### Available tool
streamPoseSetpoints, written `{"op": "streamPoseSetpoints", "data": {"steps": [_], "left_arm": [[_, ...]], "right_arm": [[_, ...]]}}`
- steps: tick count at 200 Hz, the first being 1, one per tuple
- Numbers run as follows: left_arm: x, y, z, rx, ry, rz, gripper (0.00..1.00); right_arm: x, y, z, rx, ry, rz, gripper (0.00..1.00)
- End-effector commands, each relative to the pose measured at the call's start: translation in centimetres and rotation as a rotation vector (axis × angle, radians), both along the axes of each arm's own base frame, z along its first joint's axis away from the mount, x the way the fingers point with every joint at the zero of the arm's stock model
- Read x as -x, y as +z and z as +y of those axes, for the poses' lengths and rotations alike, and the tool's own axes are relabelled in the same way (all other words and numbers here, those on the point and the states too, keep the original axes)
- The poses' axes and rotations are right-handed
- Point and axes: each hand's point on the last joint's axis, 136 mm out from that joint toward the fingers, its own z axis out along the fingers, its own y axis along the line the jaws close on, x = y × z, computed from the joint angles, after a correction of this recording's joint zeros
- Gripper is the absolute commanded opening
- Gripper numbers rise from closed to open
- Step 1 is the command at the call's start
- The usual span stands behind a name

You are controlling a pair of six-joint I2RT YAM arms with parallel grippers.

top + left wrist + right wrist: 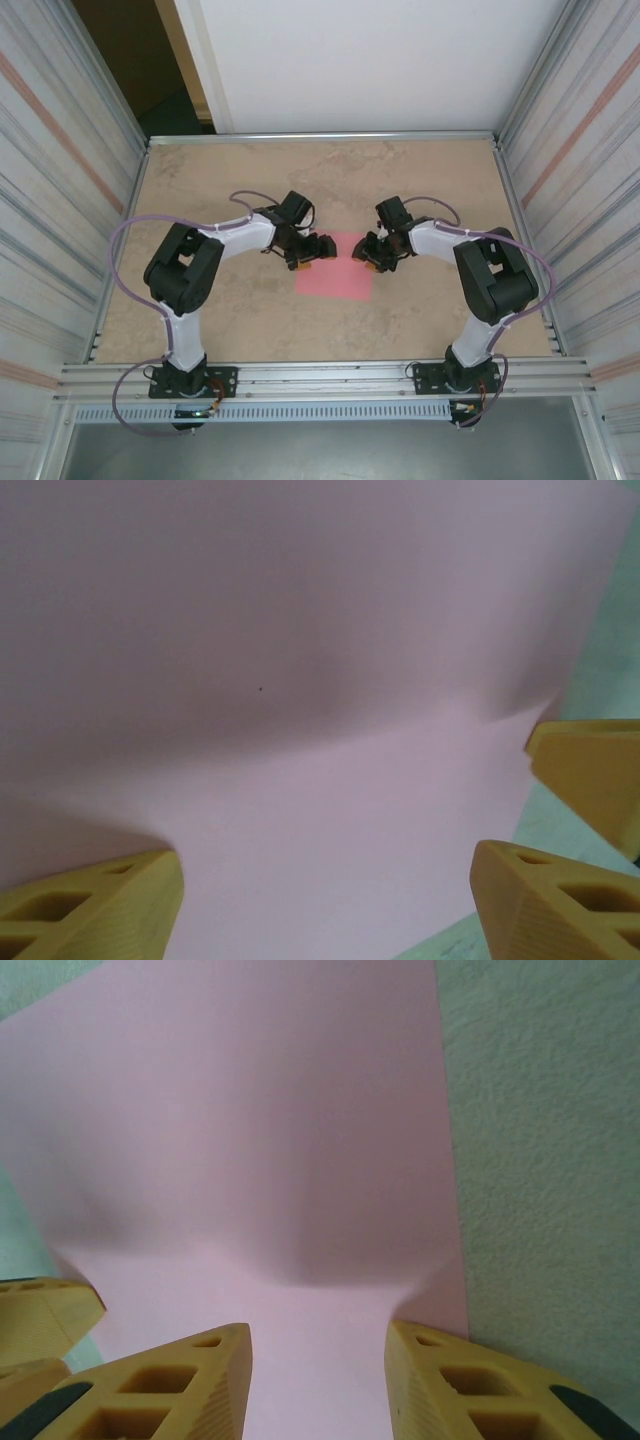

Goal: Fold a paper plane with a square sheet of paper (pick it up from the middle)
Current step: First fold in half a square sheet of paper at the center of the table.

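One pink sheet (336, 276), two grippers: left gripper (312, 252) wide open, right gripper (371, 254) half-open.

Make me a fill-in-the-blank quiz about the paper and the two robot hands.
The square sheet of paper is coloured ____. It rests on the ____. The left hand and the right hand reach it from ____ sides.
Missing words: pink; table; opposite.

I see black joints and white links on left arm (185, 278) and right arm (492, 278); lilac cables (128, 224) loop above the rail (320, 376). Fingers (180, 1385) ochre, ribbed, hollow-celled.
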Motion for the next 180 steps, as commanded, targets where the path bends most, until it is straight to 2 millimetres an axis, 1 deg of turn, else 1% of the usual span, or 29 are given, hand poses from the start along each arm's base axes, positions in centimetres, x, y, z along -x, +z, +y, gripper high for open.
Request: {"op": "streamPoseSetpoints", "data": {"steps": [1,69,111,142,180], "left_arm": [[0.4,-0.8,1.0,0.019,0.073,0.044,0.8],[0.4,-0.7,0.9,0.097,0.084,0.04,0.85],[0.3,0.1,1.0,0.107,0.076,0.004,0.86],[-0.2,1.0,0.2,0.15,0.054,-0.016,0.86],[-0.2,0.9,0.1,0.128,0.03,-0.024,0.85]], "right_arm": [[0.4,-1.0,0.0,0.03,0.032,0.029,0.39],[0.5,-2.1,1.2,0.001,0.049,0.052,0.38],[0.1,-1.8,1.8,-0.033,0.049,0.034,0.38],[0.1,-1.8,2.3,-0.063,0.057,0.04,0.37],[0.2,-1.8,3.6,-0.094,0.073,0.041,0.35]]}}
